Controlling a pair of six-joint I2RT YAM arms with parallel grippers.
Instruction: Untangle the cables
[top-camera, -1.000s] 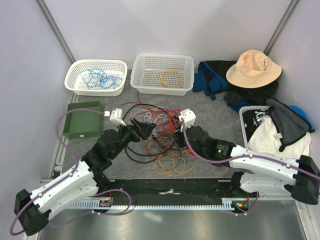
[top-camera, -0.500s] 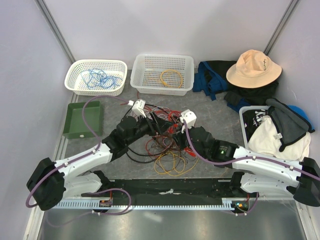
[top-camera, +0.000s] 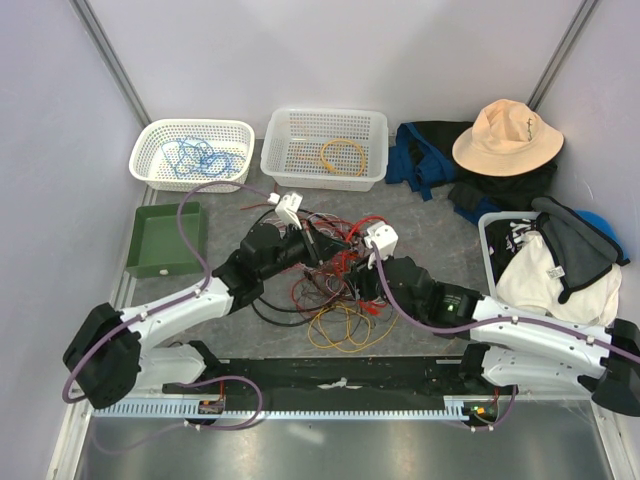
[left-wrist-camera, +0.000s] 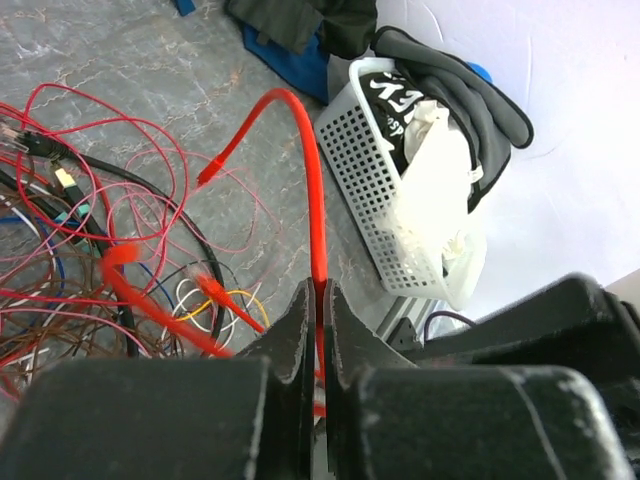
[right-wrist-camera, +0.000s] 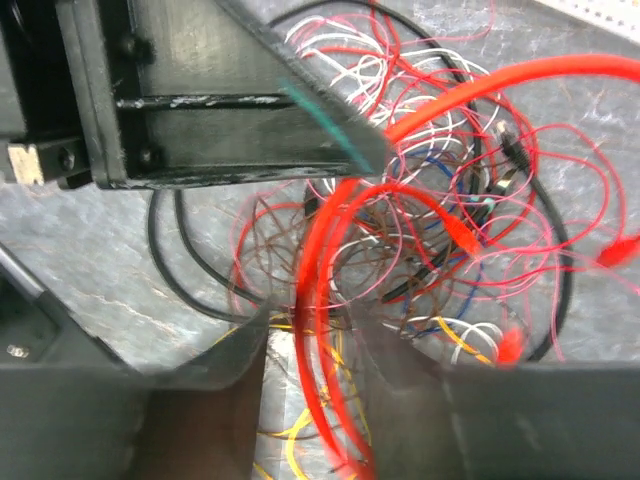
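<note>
The left claw (left-wrist-camera: 315, 292) is pinched tight on a red cable (left-wrist-camera: 312, 170), which arches up and away from its jaws before dropping toward the heap. The grip looks meant to lift that one strand clear of the others. The right claw (right-wrist-camera: 315, 365), reaching in from the opposite side, has its jaws apart with loops of bright red wire running loosely between them, though blur makes it hard to say whether either finger touches the wire. Between the two arms, at the middle of the worktop (top-camera: 440, 225), the cables (top-camera: 325, 300) lie knotted together: red, pink, white, yellow and a thicker black one looping out toward the near edge. Along the far edge, a white basket (top-camera: 150, 172) holds a blue cable (top-camera: 195, 158) and a second white basket (top-camera: 378, 165) holds an orange coil (top-camera: 342, 155); these are apparently bins for strands already freed. Judging by the size of the heap, most of the sorting is not yet done. The risk in pulling is that the whole knot drags along.
</note>
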